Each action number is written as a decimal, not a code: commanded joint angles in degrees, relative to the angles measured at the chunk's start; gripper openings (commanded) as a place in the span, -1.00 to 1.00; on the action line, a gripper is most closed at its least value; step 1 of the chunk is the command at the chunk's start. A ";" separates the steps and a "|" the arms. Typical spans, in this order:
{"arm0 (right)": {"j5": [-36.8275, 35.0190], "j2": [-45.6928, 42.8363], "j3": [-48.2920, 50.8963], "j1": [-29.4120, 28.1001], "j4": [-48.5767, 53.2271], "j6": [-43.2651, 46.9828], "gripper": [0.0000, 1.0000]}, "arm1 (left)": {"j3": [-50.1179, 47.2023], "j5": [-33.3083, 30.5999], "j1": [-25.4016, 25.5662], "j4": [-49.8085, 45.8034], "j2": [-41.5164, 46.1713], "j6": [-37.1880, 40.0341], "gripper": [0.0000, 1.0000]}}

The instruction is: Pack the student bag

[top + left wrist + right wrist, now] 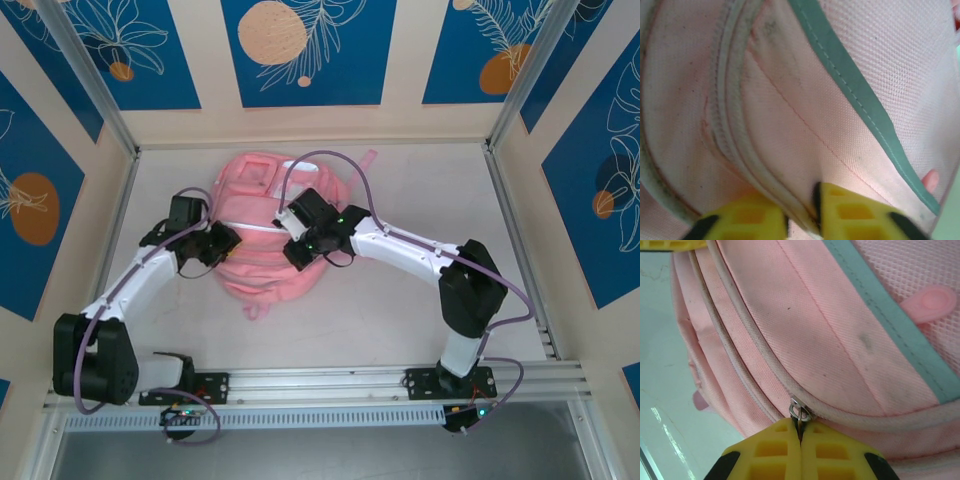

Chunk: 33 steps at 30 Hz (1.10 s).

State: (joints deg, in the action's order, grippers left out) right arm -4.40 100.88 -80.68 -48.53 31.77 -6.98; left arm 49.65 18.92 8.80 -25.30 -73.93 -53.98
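Both grippers are closed for unzipping the student bag (250,180), left gripper (802,220) pinching a seam (775,190), right gripper (801,440) pinching the zipper pull (800,412), which probably needs a steady drag next.

The left arm (130,290) is extended from the table's (400,310) near-left corner toward its centre, the left gripper (801,210) closed on a fold of the student bag (790,125). The right arm (410,245) is elbowed inward from the near-right corner, the right gripper (800,436) clamped on a zip pull (800,412).
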 commanded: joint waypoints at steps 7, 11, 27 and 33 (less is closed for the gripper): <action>-5.07 -5.36 3.99 8.16 1.44 1.84 -1.00 | 2.44 -3.60 -0.11 -2.27 -3.46 6.46 -1.00; -7.10 -3.43 1.27 11.89 2.04 -0.45 -1.00 | 3.73 -0.69 0.23 -2.66 -4.77 10.48 -1.00; -8.04 -6.53 -1.58 22.08 7.29 -13.75 -0.15 | 17.40 0.04 8.28 -3.48 -15.41 17.36 -0.41; -13.63 -20.36 6.46 24.95 0.92 -11.16 0.79 | 20.80 -13.99 6.80 -11.66 -8.23 19.63 0.54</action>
State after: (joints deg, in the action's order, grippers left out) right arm -13.87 87.18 -76.55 -24.47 36.40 -19.44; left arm 67.72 14.28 16.97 -30.55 -87.39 -36.69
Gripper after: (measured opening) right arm 0.861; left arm 0.731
